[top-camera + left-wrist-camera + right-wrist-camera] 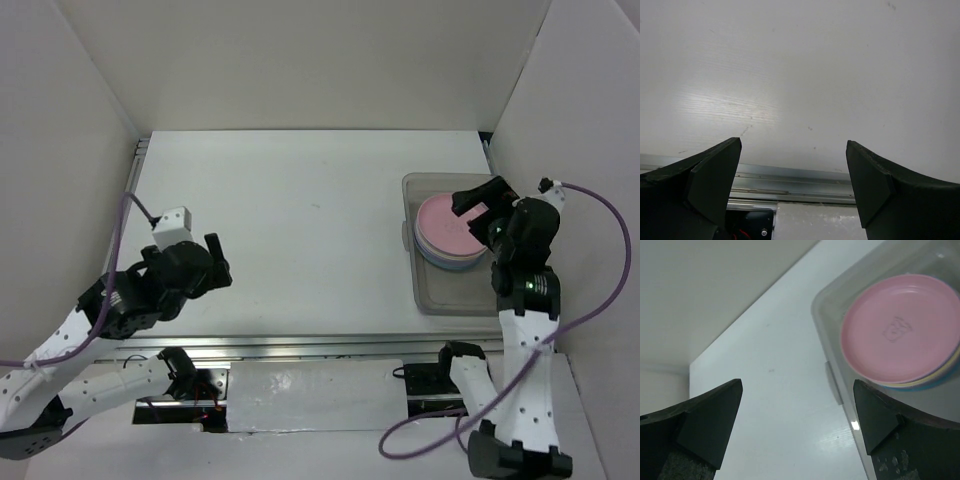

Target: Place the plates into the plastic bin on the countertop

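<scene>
A stack of plates sits in the clear greyish plastic bin [447, 295] at the right of the white countertop [300, 220]. The pink plate [443, 226] is on top. In the right wrist view the pink plate [900, 330] covers the stack, and only cream and blue edges [942, 379] show under it. My right gripper [478, 200] is open and empty above the bin's far right part. In its own view [797, 385] the bin wall [832, 302] runs between its fingers. My left gripper [222, 265] is open and empty over the near left countertop, also seen in its own view [793, 142].
White walls enclose the countertop at the back, left and right. A metal rail [790, 180] runs along the near edge, just below my left gripper. It also shows in the top view [300, 345]. The arm bases and cables lie beyond the rail.
</scene>
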Controlling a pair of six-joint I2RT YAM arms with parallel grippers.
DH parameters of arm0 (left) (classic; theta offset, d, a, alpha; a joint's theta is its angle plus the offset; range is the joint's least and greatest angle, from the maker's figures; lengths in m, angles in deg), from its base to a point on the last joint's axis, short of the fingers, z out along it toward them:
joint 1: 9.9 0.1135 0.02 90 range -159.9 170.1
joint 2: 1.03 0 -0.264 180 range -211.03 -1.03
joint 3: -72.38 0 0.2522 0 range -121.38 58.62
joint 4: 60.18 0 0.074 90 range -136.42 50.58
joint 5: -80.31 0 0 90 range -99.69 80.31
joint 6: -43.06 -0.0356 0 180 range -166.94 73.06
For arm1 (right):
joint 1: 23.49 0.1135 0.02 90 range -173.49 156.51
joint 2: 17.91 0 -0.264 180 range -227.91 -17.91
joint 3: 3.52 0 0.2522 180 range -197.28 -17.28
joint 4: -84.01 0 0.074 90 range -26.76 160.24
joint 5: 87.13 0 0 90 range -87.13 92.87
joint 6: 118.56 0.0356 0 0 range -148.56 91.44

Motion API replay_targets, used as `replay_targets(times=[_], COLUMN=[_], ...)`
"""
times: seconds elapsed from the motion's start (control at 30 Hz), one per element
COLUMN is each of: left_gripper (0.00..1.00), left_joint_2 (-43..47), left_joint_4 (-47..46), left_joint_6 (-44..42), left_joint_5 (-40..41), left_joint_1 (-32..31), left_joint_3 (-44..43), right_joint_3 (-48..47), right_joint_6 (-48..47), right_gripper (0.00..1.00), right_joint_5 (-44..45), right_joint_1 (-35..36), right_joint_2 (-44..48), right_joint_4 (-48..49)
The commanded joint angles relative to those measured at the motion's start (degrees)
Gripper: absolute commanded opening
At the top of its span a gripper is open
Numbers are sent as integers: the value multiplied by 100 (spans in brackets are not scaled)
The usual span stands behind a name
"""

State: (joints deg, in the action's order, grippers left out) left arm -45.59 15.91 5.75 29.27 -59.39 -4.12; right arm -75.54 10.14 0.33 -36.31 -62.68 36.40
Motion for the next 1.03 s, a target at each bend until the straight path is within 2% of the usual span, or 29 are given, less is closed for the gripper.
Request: replay_targets(times=[0.0,0.03,0.07,0.13,0.27,0.37,0.47,0.63,0.8,1.0], left_gripper=[99,99,99,99,99,99,99,99,99,99], left_joint_2=[-114,-141,-167,-159,140,421,772,1423,1669,1863], left_joint_4=[900,1087,1263,1632,1625,1625,1625,1388,1634,1529], left_joint_6=[224,242,277,164,-206,-399,-522,-759,-628,-724], left_joint_5=[1093,1261,1411,1737,1615,1317,1009,509,367,156], left_joint_1=[54,63,71,89,212,256,317,519,652,906], left_joint_3=[-878,-1054,-1378,-1801,-2049,-2067,-1874,-1548,-1680,-1522], right_joint_3=[-528,-529,-798,-967,-1371,-1890,-2189,-2725,-2858,-2779], right_joint_6=[-836,-925,-995,-1136,-1294,-1645,-1637,-1602,-1602,-1541], right_gripper=[100,100,100,100,100,100,100,100,100,100], right_joint_5=[-10,113,210,665,1028,1089,1003,1028,879,1142], right_joint_1=[968,1174,1420,2068,3047,3101,3469,3488,3365,3365], right_joint_2=[345,399,469,793,1575,1848,2243,2561,2807,2843], right_joint_4=[-780,-781,-1321,-1737,-2440,-3205,-3575,-4138,-4288,-4227])
